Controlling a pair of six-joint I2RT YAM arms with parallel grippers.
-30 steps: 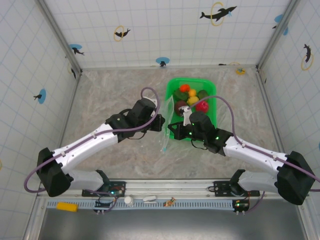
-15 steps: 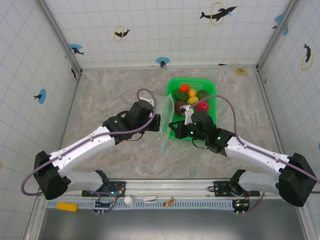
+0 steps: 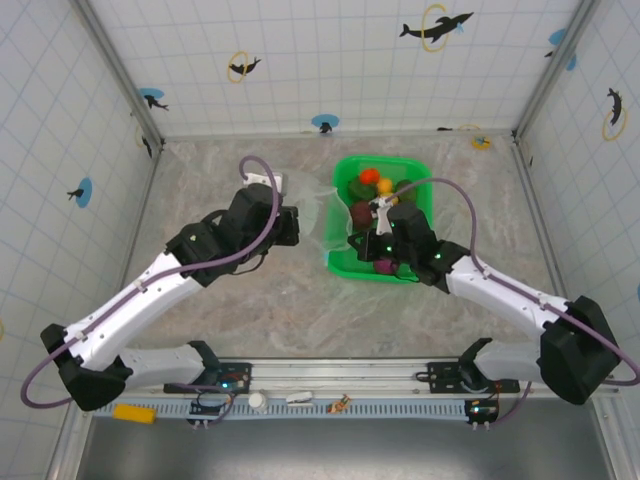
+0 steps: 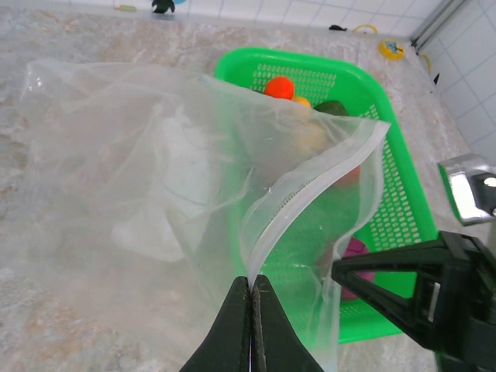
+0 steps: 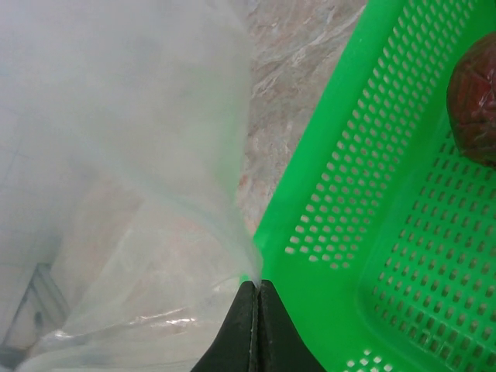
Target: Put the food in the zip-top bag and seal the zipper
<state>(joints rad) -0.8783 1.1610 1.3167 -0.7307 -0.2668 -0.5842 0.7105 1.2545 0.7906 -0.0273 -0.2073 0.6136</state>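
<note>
The clear zip-top bag (image 3: pixel 316 205) hangs stretched between both grippers, just left of the green basket (image 3: pixel 346 262). My left gripper (image 4: pixel 250 280) is shut on the pale zipper (image 4: pixel 325 175) strip at the bag's mouth; in the top view this gripper (image 3: pixel 297 222) is left of the bag. My right gripper (image 5: pixel 256 283) is shut on the bag's thin film (image 5: pixel 139 116), over the basket's left rim (image 5: pixel 333 194). The food lies in the basket: orange (image 3: pixel 368 177), yellow (image 3: pixel 384 186), dark maroon (image 3: pixel 360 212), magenta (image 3: pixel 383 265). Nothing shows inside the bag.
The right arm's black finger and wrist (image 4: pixel 434 291) sit close to the bag's open mouth. The basket stands right of centre on the marbled table (image 3: pixel 230 300). Tiled walls (image 3: pixel 60 150) close in the left, back and right sides.
The left gripper has pulled the bag up and to the back left, spreading it. The right gripper moved back toward the basket's left rim with its edge of the bag.
</note>
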